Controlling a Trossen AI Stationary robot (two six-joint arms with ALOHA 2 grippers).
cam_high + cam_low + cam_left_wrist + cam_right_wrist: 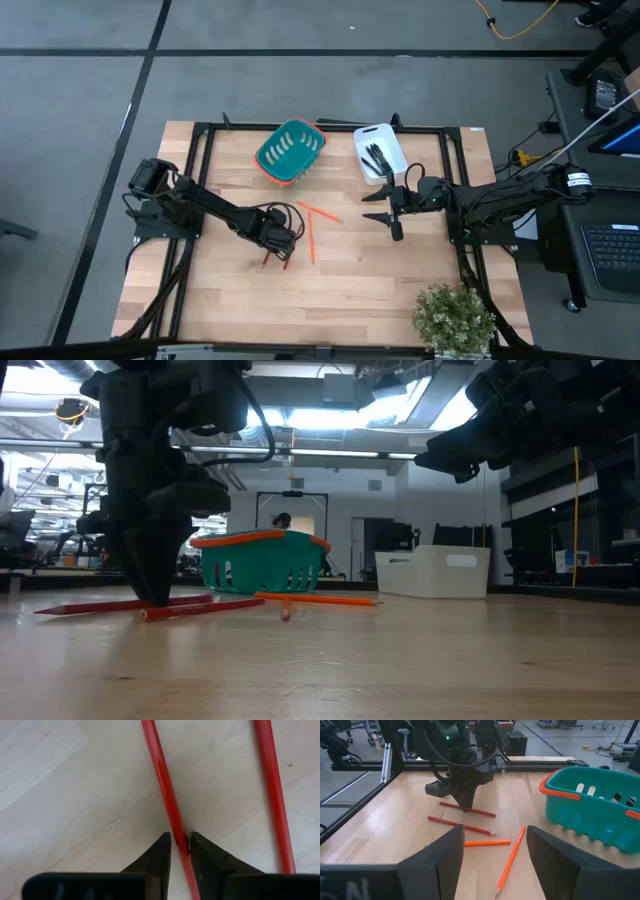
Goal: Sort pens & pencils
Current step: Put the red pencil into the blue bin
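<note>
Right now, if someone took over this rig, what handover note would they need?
Left gripper: down on the table, fingers straddling one red pencil, not lifted.
Right gripper: open, empty, hovering near the white bin.
Done: black pens lie in the white bin.
Left: four pencils on the wood, two red by the left gripper and two orange mid-table. The teal basket appears empty.
</note>
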